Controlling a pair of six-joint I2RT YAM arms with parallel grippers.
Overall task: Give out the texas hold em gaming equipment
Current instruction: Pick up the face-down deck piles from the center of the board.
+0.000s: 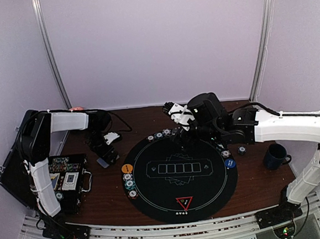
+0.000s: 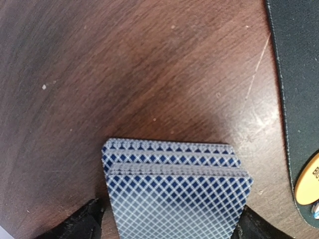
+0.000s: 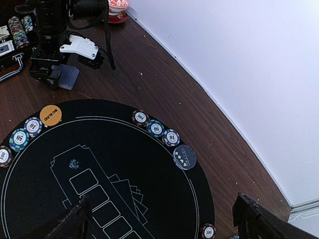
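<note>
My left gripper [image 2: 167, 226] is shut on a deck of blue-backed playing cards [image 2: 174, 194], low over the wood just left of the round black mat [image 1: 180, 176]; it shows from above too [image 1: 104, 157]. My right gripper [image 3: 164, 224] is open and empty above the mat's far part. Three striped chips [image 3: 155, 128] and a clear dealer button [image 3: 184, 157] lie on the far rim. The orange button [image 1: 127, 168] and three chips [image 1: 129, 184] lie on the left rim. The blue button [image 1: 230, 162] lies on the right, the red triangle [image 1: 184, 202] near.
An open black case [image 1: 70, 179] with chip stacks and card boxes lies at the left edge. A dark blue mug [image 1: 275, 156] stands right of the mat. A red-and-white cup [image 3: 118, 6] stands at the far left by the wall.
</note>
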